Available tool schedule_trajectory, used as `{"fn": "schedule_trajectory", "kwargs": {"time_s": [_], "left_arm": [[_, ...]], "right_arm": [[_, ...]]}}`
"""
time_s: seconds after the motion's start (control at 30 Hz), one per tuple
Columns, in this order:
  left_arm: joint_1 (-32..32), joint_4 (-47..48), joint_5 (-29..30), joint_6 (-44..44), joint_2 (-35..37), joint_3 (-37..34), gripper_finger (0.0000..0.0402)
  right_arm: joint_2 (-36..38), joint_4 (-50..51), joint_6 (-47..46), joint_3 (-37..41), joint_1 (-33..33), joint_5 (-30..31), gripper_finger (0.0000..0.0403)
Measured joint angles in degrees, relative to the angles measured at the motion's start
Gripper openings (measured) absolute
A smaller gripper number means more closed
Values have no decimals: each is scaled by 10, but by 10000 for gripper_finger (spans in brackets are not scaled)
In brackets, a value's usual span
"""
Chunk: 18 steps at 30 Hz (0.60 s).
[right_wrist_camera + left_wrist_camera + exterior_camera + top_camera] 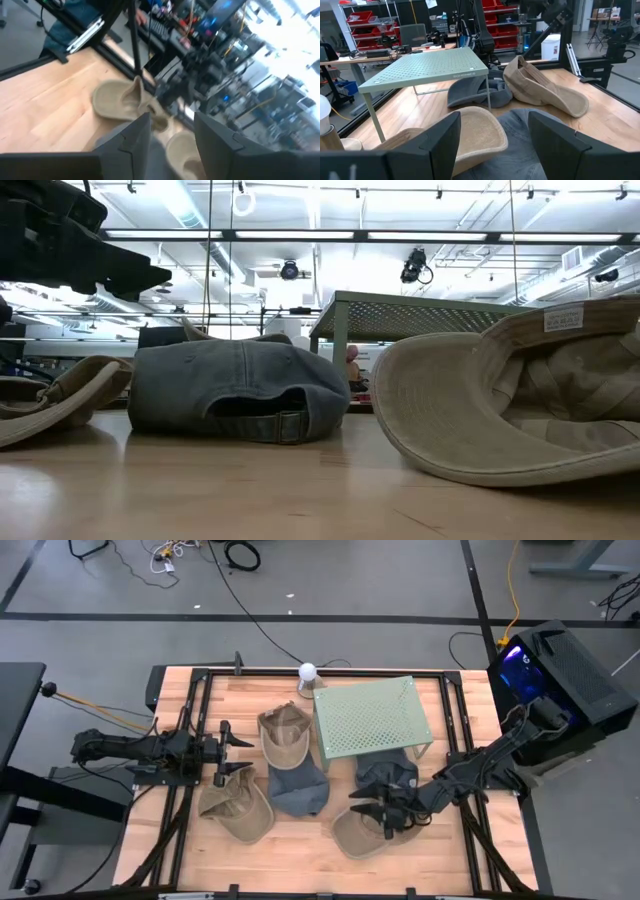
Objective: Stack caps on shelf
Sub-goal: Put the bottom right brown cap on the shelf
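Note:
Five caps lie on the table beside the pale green perforated shelf [370,718] [425,70]. One tan cap [285,737] sits at the shelf's left. A blue-grey cap [297,787] [235,390] lies nearer. Another tan cap [237,807] rests at near left. A second blue-grey cap [385,775] lies partly under the shelf's near edge. An upturned tan cap [360,833] [500,410] rests near right. My left gripper [238,755] [492,145] is open, just left of the tan and blue-grey caps. My right gripper [368,804] [172,135] is open above the upturned tan cap's far edge.
A black box with blue light [560,670] stands off the table's right far corner. A white ball on a small stand [307,671] sits at the far edge. Black frame rails run along both sides. Bare wood shows along the near edge [300,860].

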<state>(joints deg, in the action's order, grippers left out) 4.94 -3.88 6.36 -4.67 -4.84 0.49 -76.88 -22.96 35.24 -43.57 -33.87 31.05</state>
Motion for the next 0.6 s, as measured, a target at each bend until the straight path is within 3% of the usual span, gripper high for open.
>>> {"fn": "schedule_trajectory", "kwargs": {"time_s": [0.23, 0.37, 0.6], "left_arm": [[0, 0, 0, 0, 0, 0, 238], [0, 0, 0, 0, 0, 0, 238], [0, 0, 0, 0, 0, 0, 238]], "right_arm": [[0, 89, -87, -18, 5, -6, 152], [0, 139, -151, -33, 5, -46, 152], [0, 141, -220, -34, 9, -141, 152]]}}
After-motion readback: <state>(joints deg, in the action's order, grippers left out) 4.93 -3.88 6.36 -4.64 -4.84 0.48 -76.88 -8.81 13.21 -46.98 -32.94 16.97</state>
